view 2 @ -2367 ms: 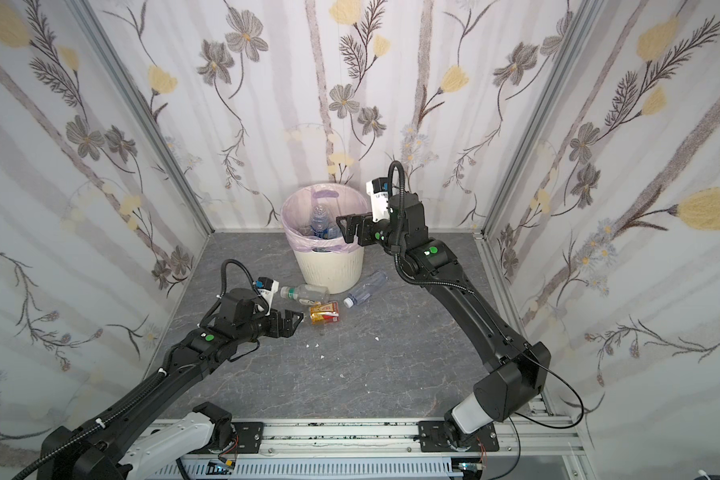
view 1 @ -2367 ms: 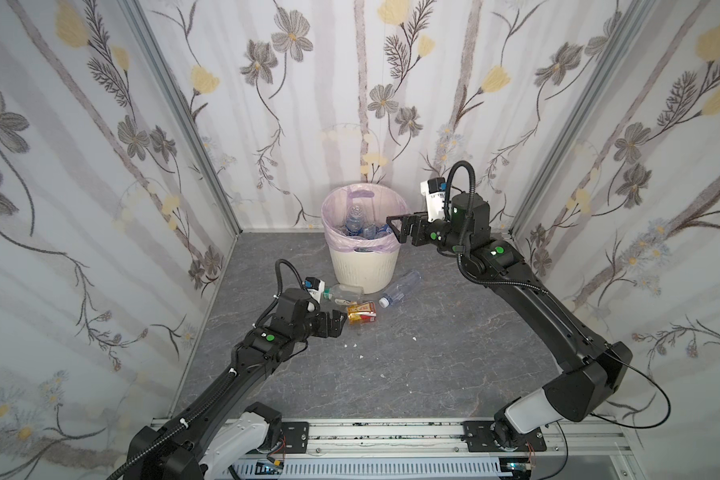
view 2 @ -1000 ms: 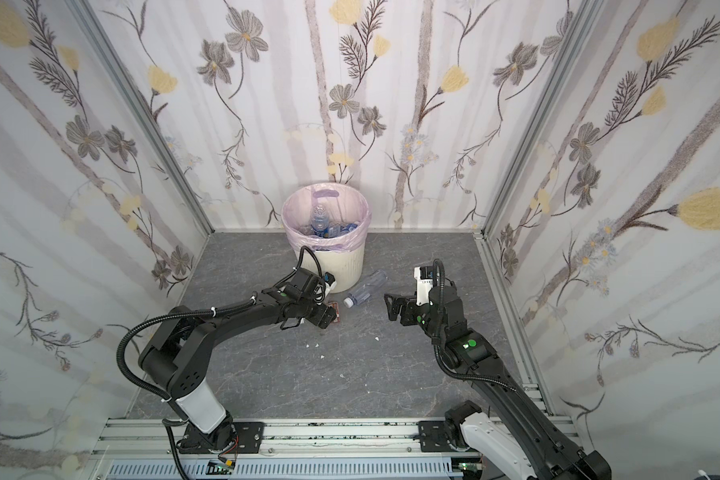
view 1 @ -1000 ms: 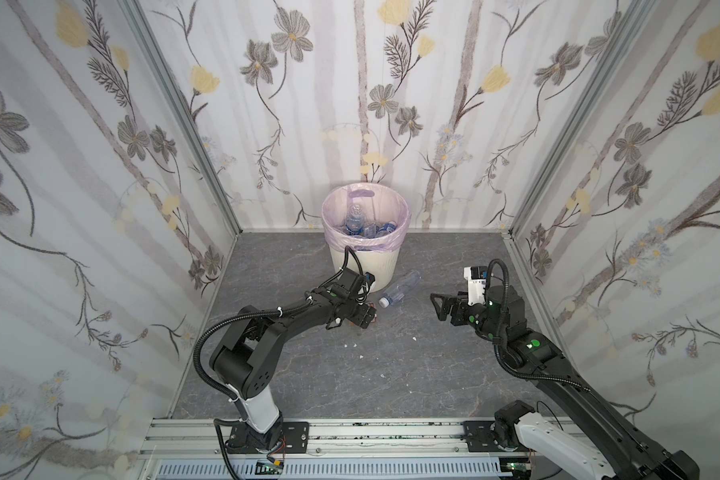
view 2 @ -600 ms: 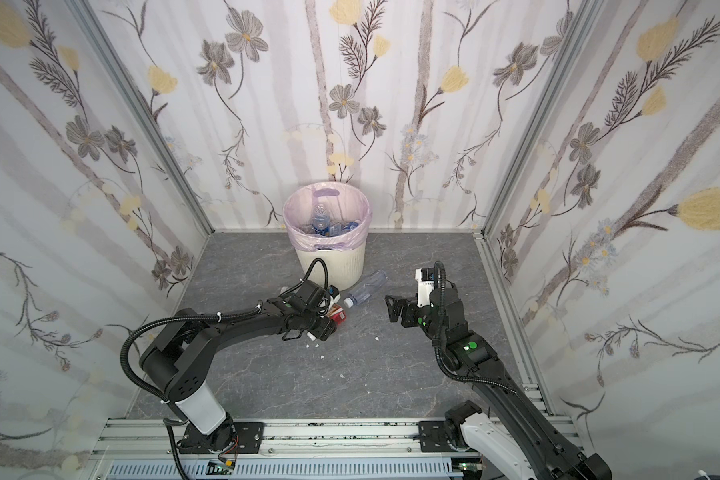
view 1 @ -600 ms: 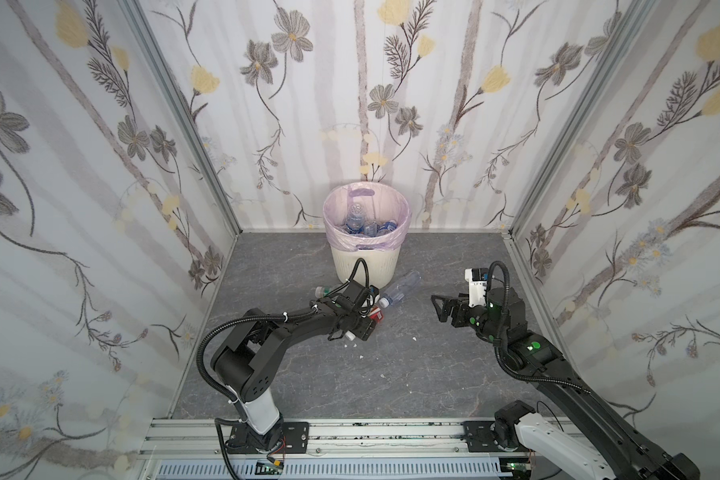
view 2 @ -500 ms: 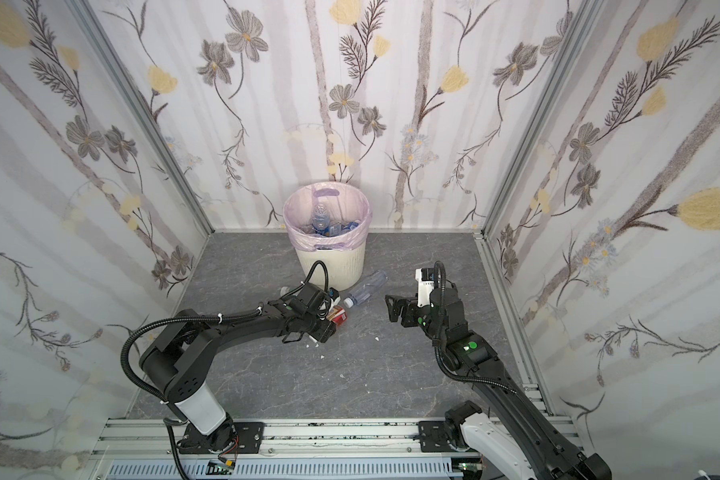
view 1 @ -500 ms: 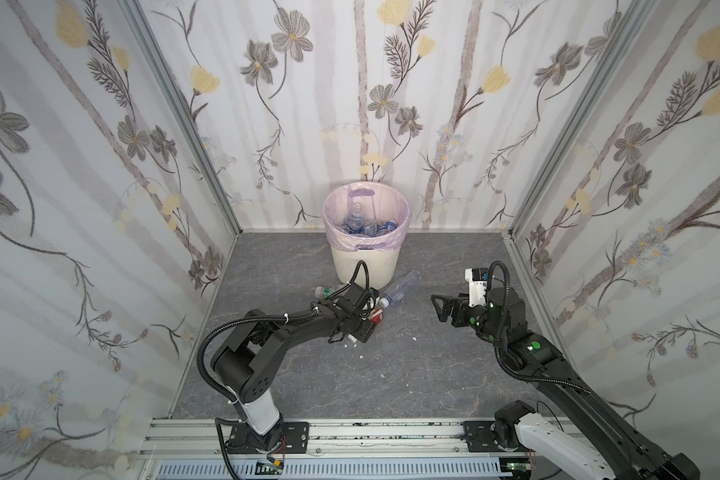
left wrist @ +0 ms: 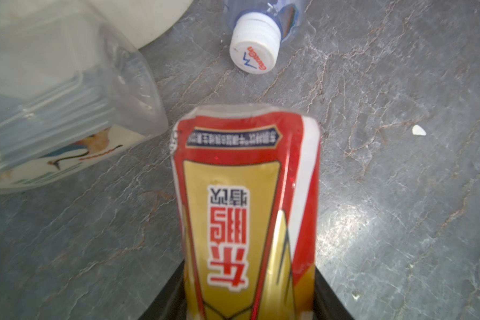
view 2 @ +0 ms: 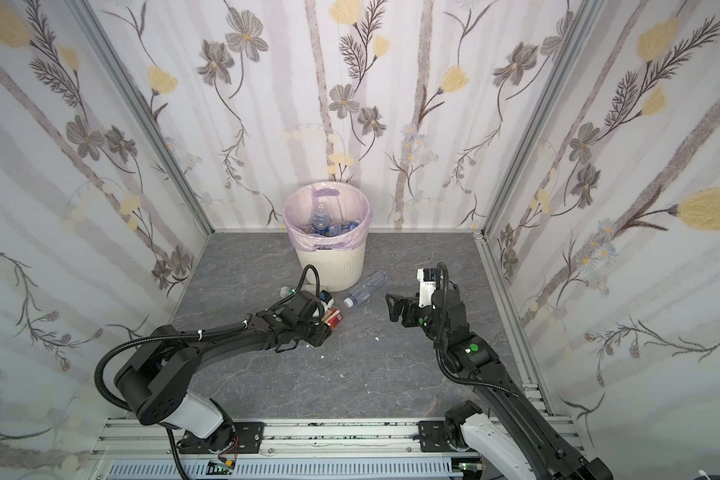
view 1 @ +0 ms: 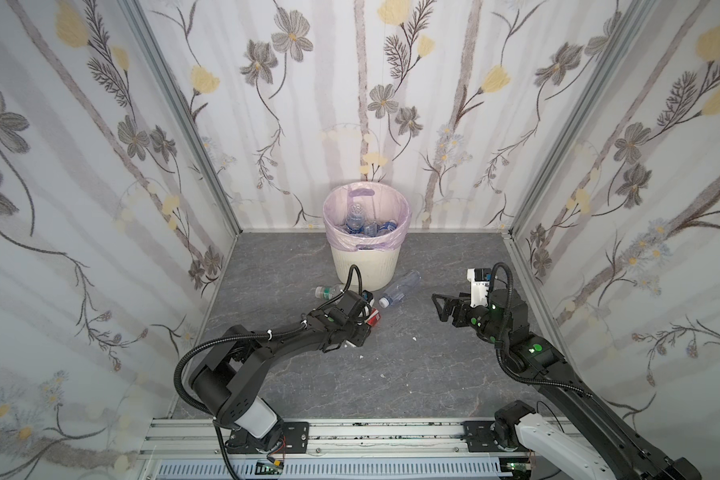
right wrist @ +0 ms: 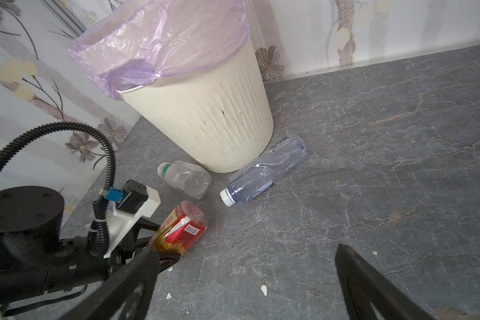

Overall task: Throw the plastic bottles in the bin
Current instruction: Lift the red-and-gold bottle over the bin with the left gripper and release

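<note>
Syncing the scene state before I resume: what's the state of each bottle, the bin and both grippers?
red-and-gold bottle: on its side, clamped in left gripper
blue-tinted bottle: capped, lying beside bin, free
square clear bottle: capped, lying beside bin, free
bin: upright, bag-lined, bottles inside
left gripper: shut on red-and-gold bottle
right gripper: open, empty
</note>
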Available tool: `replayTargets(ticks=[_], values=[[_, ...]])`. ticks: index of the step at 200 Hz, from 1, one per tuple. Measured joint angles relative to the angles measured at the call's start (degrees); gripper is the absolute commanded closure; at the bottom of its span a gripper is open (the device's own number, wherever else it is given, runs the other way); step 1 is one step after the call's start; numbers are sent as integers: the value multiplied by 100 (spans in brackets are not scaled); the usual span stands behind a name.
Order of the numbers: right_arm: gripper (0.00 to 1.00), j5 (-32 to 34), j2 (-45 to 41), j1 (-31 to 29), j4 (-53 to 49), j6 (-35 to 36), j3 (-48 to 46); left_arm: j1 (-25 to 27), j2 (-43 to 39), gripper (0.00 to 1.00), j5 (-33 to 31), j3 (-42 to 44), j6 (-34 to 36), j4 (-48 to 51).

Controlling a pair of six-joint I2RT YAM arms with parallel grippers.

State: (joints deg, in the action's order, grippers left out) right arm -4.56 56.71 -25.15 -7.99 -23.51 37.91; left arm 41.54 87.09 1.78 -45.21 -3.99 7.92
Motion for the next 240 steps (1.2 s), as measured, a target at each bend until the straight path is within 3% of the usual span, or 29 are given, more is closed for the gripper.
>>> replayTargets(ticks=[28, 70, 114, 142, 206, 240], values=[[0, 42, 85, 0, 4, 0, -24, 63, -962, 60, -236, 437, -352, -55], [0, 68, 256, 0, 42, 4, -63, 83, -3355, 61, -841, 1001, -881, -79], [0, 59, 470, 4, 81, 17, -68, 87, -4850, 63, -1368, 837, -1102, -37], [0, 55, 573, 4, 92, 33, -46, 87, -4870, 66, -1462, 210, -1099, -11], [0, 44, 752, 4, 92, 109, 76, 210, -4009, 65, -1471, -1333, -787, -26], [0, 61, 861, 4, 118, 140, 118, 216, -3012, 62, -1707, -2245, -485, -103]])
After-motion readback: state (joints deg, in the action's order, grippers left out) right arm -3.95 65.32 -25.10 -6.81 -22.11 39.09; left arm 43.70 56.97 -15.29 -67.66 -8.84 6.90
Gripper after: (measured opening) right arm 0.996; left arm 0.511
